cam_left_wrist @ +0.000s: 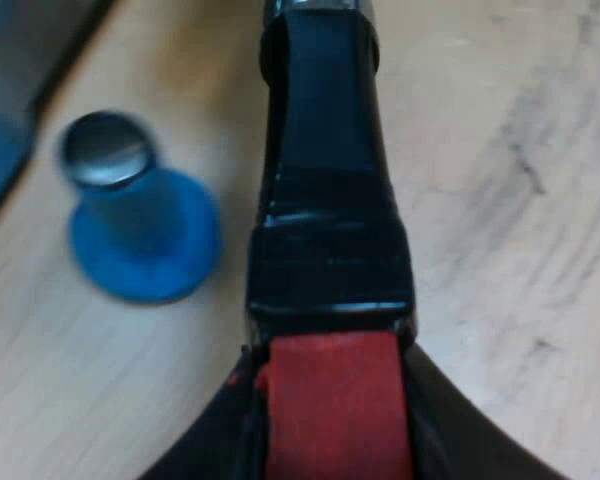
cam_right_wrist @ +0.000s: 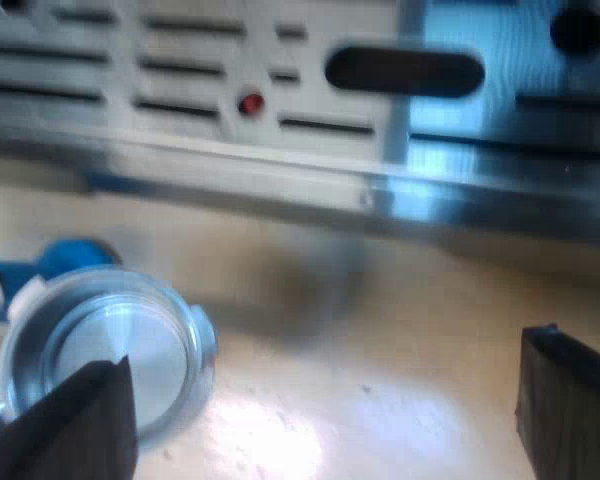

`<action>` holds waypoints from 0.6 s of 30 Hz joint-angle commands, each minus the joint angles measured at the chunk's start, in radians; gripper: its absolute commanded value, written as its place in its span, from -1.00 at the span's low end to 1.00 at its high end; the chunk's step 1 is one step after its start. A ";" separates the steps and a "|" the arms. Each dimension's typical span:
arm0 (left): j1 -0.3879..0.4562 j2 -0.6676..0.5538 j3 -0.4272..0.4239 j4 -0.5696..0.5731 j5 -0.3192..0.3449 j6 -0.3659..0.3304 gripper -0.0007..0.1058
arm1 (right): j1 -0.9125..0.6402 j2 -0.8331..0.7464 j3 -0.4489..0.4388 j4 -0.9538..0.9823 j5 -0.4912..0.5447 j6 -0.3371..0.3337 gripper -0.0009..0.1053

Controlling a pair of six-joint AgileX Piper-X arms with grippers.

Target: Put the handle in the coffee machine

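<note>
**Pale wooden table (cam_left_wrist: 520, 200): handle (cam_left_wrist: 325, 200) gripped, coffee machine (cam_right_wrist: 280, 90) just ahead**

Light wood grain runs under everything. The left end effector (cam_left_wrist: 330, 440) is clenched on the handle at its red end (cam_left_wrist: 330, 400), with a dark finger (cam_left_wrist: 205, 445) pressed against each side. From that grip the handle's long axis runs straight away from the left end effector, over the table, to where the metal begins. A blue tamper (cam_left_wrist: 145, 235) stands on the table just beside the handle, apart from it.

The right end effector (cam_right_wrist: 320, 410) is released, its fingers (cam_right_wrist: 70, 425) spread wide with nothing between them. Beyond them sits the holder's round metal cup (cam_right_wrist: 105, 345), low over the table and short of the machine's slotted metal front, with the tamper's blue behind it.

The coming move turns on this: the cup end leads and the machine lies past it, so the left arm, which has the holder, is the one placed to carry it in. The right arm is near but empty.

The socket that takes the holder is hidden above the slotted part. One right finger cuts off the near edge of the cup. I cannot tell whether the cup rests on the table or hangs just clear of it.
</note>
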 commanded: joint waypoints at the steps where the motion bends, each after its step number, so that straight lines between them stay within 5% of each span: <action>1: 0.069 -0.014 -0.011 -0.010 0.040 -0.005 -0.98 | 0.016 -0.063 -0.009 -0.025 0.028 -0.033 0.49; 8: 0.211 -0.014 -0.011 0.005 0.040 -0.002 -0.98 | 0.079 -0.109 -0.009 -0.028 0.119 -0.074 0.49; 18: 0.417 -0.014 -0.108 0.185 0.058 0.115 -0.98 | 0.446 -0.130 -0.007 -0.140 0.460 -0.083 0.49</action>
